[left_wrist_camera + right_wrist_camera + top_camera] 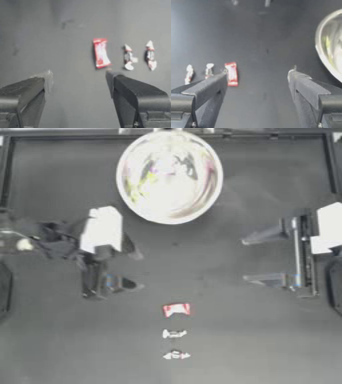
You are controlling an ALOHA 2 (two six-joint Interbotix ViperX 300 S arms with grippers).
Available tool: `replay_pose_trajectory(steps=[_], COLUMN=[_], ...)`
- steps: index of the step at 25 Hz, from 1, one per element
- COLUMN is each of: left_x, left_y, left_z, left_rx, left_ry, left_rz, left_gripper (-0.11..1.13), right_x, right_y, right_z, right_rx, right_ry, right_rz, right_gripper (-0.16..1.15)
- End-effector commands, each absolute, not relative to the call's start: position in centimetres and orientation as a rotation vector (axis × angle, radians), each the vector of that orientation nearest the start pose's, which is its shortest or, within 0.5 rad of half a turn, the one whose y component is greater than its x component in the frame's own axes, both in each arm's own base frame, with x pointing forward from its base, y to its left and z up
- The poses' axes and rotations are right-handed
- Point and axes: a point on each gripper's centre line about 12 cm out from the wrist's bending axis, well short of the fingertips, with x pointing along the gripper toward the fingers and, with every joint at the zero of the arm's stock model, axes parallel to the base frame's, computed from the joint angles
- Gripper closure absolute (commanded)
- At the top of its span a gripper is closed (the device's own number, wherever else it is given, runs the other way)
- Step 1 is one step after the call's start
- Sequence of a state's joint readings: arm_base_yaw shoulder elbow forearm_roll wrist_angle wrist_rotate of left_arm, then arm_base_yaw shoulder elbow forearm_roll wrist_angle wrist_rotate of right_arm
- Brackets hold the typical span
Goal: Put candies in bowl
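The shiny bowl [168, 177] stands at the back middle of the table. Pink and yellow-green patches show inside it, too blurred to tell apart from reflections. A red candy [176, 309] lies at the front middle, with two whitish candies [174, 333] [176, 355] in a row nearer the front edge. My left gripper [132, 269] hovers open and empty, left of and behind the red candy [101, 53]. Across the table my right gripper [246, 259] is open and empty too. Its wrist view shows the bowl's rim [321, 53] and the red candy [231, 74].
The table's raised frame [167, 135] runs along the back, just behind the bowl. Dark bare tabletop [187, 258] lies between the two grippers and between the bowl and the candies.
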State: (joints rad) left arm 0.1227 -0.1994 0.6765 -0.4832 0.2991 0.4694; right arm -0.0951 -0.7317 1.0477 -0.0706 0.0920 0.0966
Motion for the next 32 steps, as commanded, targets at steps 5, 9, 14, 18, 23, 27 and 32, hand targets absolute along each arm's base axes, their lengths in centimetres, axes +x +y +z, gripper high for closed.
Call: replay_pose_trajectory(steps=[5, 9, 14, 18, 23, 27, 32], left_x=[38.8, 40.1, 41.9, 43.2, 44.5, 45.3, 45.9], left_y=[1.2, 1.1, 1.0, 0.8, 0.8, 0.6, 0.3], left_z=[20.7, 19.8, 18.7, 18.2, 17.0, 16.0, 15.0], left_rx=[-0.078, -0.074, -0.055, -0.052, -0.046, -0.033, -0.041], left_ry=[0.785, 0.817, 0.861, 0.891, 0.93, 0.968, 1.025], left_rz=[-0.074, -0.078, -0.085, -0.094, -0.088, -0.094, -0.104], left_gripper=[0.06, 0.06, 0.05, 0.05, 0.05, 0.05, 0.05], right_x=[22.8, 22.7, 22.8, 22.8, 22.8, 22.8, 22.8], right_y=[-2.1, -2.1, -2.0, -1.8, -1.7, -1.7, -1.7], right_z=[25.4, 25.3, 25.5, 25.5, 25.5, 25.3, 25.3], right_rx=[0.045, 0.049, 0.049, 0.047, 0.044, 0.044, 0.042], right_ry=[0.371, 0.369, 0.352, 0.35, 0.336, 0.335, 0.335], right_rz=[-0.1, -0.099, -0.094, -0.087, -0.082, -0.08, -0.08], right_gripper=[-0.01, -0.01, -0.01, -0.01, -0.01, -0.01, -0.01])
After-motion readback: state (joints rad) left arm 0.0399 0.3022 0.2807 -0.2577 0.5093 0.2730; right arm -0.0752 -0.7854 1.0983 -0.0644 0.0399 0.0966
